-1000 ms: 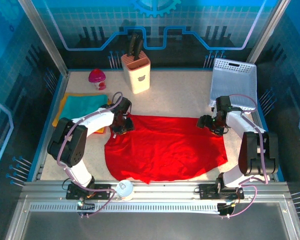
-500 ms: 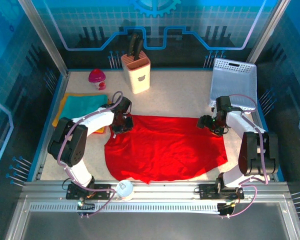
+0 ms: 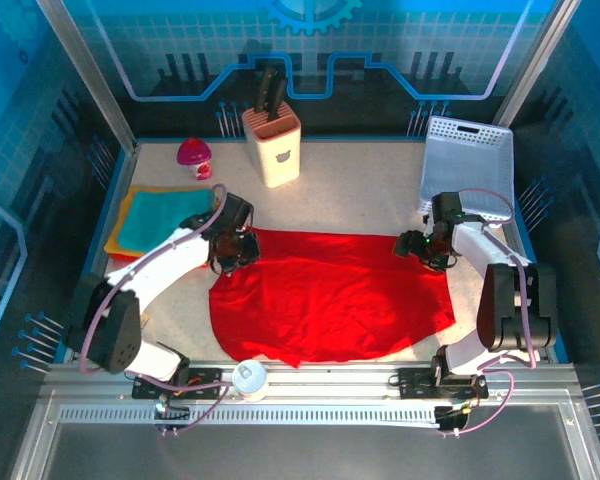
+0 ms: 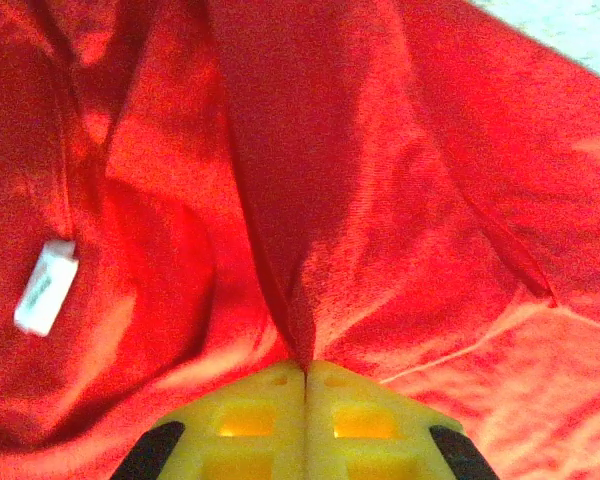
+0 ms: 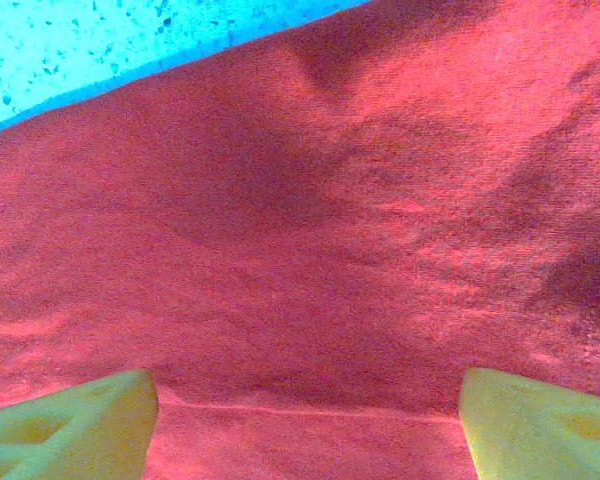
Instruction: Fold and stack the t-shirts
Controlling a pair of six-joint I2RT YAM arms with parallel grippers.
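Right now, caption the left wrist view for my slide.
Left gripper shut on a pinched ridge of the red t-shirt, white label nearby.

Red shirt [image 3: 330, 300]: matt cloth, fine knit, soft creases; white tag [image 4: 45, 287] on it smooth. Teal shirt [image 3: 160, 218]: matt cloth. Desk [image 3: 350, 190]: pale, speckled, matt, stone-like. Basket [image 3: 468, 165]: white perforated plastic, slight gloss. Left tool [image 4: 305, 375], right tool [image 5: 305, 415]: yellow plastic, smooth. Rail [image 3: 320, 378] at desk's near edge: ribbed bare metal.

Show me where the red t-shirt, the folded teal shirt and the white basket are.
red t-shirt [image 3: 340, 290], top external view, middle of the spread cloth
folded teal shirt [image 3: 163, 215], top external view, centre of its top face
white basket [image 3: 470, 165], top external view, bare perforated panel
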